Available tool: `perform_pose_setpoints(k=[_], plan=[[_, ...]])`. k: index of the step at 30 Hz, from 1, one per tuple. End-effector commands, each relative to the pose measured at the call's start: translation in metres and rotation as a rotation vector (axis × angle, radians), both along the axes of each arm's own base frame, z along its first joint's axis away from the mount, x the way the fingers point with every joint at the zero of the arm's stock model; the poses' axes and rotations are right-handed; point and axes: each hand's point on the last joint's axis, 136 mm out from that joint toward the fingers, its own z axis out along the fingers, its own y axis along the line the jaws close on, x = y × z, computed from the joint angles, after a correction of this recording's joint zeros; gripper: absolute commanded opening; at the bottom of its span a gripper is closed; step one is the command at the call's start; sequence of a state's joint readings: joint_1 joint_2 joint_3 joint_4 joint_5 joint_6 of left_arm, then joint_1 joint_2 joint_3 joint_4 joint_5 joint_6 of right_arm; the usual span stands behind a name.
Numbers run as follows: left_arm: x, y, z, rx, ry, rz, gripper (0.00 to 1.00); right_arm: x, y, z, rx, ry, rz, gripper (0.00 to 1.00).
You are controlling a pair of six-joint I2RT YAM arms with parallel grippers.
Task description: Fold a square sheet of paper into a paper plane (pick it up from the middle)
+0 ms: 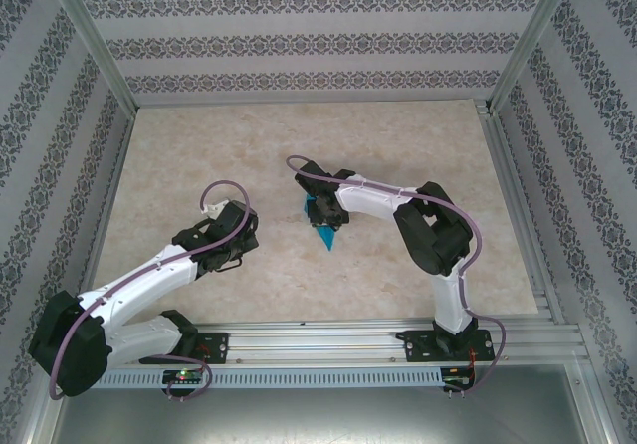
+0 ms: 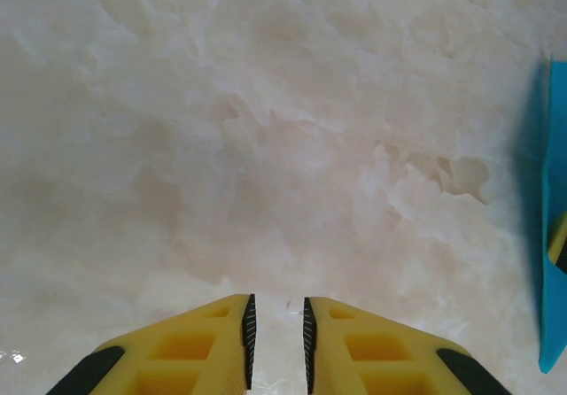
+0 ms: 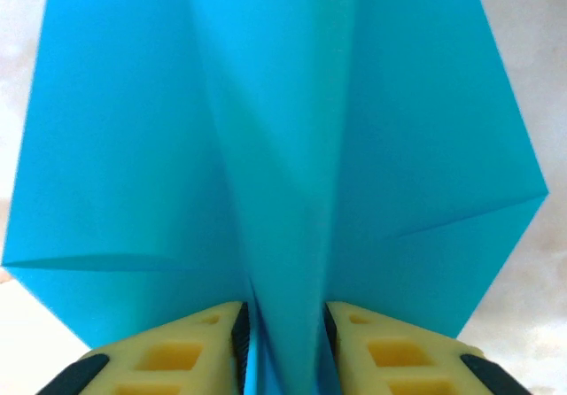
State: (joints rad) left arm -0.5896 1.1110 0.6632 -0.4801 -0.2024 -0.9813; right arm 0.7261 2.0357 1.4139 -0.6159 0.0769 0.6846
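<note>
A: Right fingers [image 3: 205, 342]?
B: Either side of the centre crease of the paper plane [image 3: 283, 147]; pinching or just flanking, I cannot tell. Left fingers [image 2: 199, 337] slightly apart, empty, over bare surface [image 2: 221, 147].
A: Step?
B: Late folding, I judge. The plane is mid-surface; next, open the right gripper and move it away.

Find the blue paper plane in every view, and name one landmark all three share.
Top external: paper plane at the centre of the marbled table, under the right gripper.
Left wrist: a blue strip at the right edge.
Right wrist: across the middle, centre fold between the fingers.
Shared landmark: the marbled table.
</note>
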Motion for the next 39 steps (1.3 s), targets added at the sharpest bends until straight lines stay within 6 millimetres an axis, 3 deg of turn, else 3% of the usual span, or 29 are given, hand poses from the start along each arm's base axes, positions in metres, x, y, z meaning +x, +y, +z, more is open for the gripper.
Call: perform_pose_setpoints(k=[1,8,13,17,23,27,30,32,34,36,38,39], plan=[[0.003,0.001,-0.003,-0.015,-0.003,0.012,0.25,-0.007,-0.003,-0.018,-0.025,0.042,-0.012,0.31],[0.003,0.001,-0.003,-0.017,-0.001,0.009,0.25,-0.029,-0.011,-0.055,-0.097,0.107,-0.046,0.4],[0.004,0.0,-0.004,-0.019,0.005,0.003,0.25,-0.029,-0.007,-0.059,-0.086,0.108,-0.08,0.42],[0.004,-0.001,0.0,-0.011,0.002,-0.01,0.25,-0.016,0.004,-0.024,-0.039,0.025,-0.055,0.49],[0.008,0.006,0.013,0.051,-0.022,-0.029,0.26,0.002,0.013,0.06,0.087,-0.147,-0.012,0.65],[0.011,0.019,0.026,0.128,-0.053,-0.019,0.26,0.003,0.002,0.109,0.138,-0.258,-0.02,0.73],[0.015,0.028,0.036,0.185,-0.08,-0.018,0.27,0.001,-0.019,0.14,0.135,-0.341,-0.031,0.76],[0.018,0.038,0.043,0.245,-0.1,-0.009,0.32,0.001,-0.048,0.163,0.077,-0.436,-0.055,0.78],[0.023,0.053,0.051,0.3,-0.124,0.021,0.44,0.002,-0.081,0.184,-0.001,-0.546,-0.087,0.82],[0.029,0.07,0.058,0.344,-0.158,0.059,0.67,0.003,-0.122,0.2,-0.091,-0.657,-0.149,0.84],[0.034,0.091,0.064,0.389,-0.184,0.119,0.88,0.005,-0.165,0.205,-0.185,-0.731,-0.226,0.87],[0.037,0.101,0.064,0.41,-0.192,0.146,0.94,0.005,-0.187,0.204,-0.224,-0.747,-0.266,0.89]])
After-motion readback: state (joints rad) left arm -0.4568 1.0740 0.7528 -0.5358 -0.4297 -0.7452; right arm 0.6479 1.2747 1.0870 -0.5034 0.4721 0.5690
